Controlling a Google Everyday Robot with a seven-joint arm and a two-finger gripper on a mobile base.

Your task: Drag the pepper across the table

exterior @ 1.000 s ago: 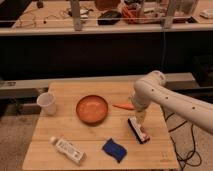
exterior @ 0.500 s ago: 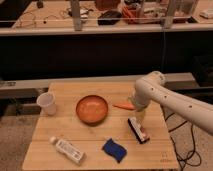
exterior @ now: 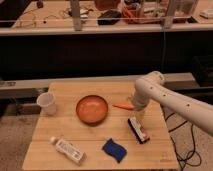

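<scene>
The pepper is a thin orange-red one lying on the wooden table, just right of the orange bowl. My white arm reaches in from the right, and its gripper hangs down over the pepper's right end. The arm's wrist hides that end of the pepper.
A white cup stands at the table's left edge. A plastic bottle lies at the front left. A blue sponge lies at the front middle. A dark brush-like object lies right below the gripper.
</scene>
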